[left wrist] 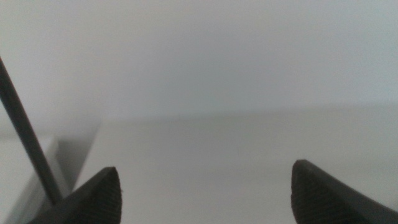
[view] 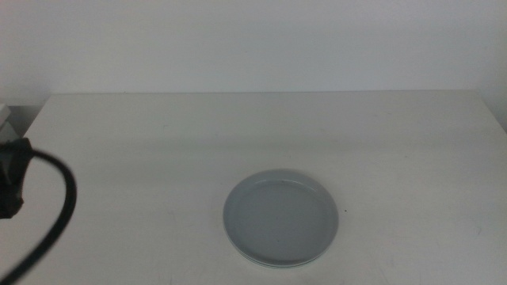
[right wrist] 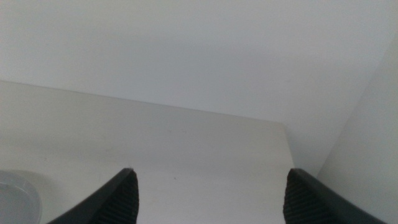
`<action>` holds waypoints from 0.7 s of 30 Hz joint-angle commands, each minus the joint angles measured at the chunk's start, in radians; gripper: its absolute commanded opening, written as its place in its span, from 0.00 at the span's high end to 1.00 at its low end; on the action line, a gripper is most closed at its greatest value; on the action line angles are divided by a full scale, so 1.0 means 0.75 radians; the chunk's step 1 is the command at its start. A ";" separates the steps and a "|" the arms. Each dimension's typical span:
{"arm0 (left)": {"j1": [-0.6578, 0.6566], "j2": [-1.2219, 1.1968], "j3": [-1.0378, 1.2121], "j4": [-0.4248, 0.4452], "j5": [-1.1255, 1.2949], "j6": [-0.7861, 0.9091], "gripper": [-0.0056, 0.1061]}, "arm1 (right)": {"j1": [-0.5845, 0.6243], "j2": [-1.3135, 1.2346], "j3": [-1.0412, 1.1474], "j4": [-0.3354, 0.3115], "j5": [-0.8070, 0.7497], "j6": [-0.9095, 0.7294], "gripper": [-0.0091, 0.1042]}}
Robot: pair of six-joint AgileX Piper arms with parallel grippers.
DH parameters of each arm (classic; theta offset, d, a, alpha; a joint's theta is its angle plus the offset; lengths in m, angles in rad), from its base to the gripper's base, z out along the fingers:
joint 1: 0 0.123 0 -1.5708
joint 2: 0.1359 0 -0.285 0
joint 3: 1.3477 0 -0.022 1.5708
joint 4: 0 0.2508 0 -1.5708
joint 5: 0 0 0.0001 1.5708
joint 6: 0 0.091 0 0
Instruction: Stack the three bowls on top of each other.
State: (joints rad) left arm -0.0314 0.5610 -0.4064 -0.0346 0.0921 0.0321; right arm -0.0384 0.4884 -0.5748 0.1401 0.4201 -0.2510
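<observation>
Now the stacked bowls lie well apart from both open tools.

Soft, even, diffuse light fills all three views, with no hard glare. In the middle view the matte white rectangular table looks flat and slightly washed out; the stacked shallow round dishes with a light grey one on top cast only a faint thin shadow at their near rim, with a soft sheen on the inner rim. A thick black cable at the left edge is blurred. Both wrist views are hazy and low in contrast, their near dark jaw tips soft-edged.
</observation>
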 commanded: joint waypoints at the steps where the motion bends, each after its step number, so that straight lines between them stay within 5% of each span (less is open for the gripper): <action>1: 0.001 -0.037 0.011 -0.016 -0.286 -0.007 0.01 | -0.010 -0.053 0.021 0.004 -0.141 -0.037 0.40; 21: 0.003 -0.252 0.077 -0.016 -0.292 -0.012 0.01 | -0.010 -0.092 0.123 0.004 -0.140 -0.033 0.40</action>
State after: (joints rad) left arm -0.0314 0.3936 -0.3272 -0.0346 -0.0553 0.0324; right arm -0.0384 0.4129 -0.4614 0.1433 0.3957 -0.2665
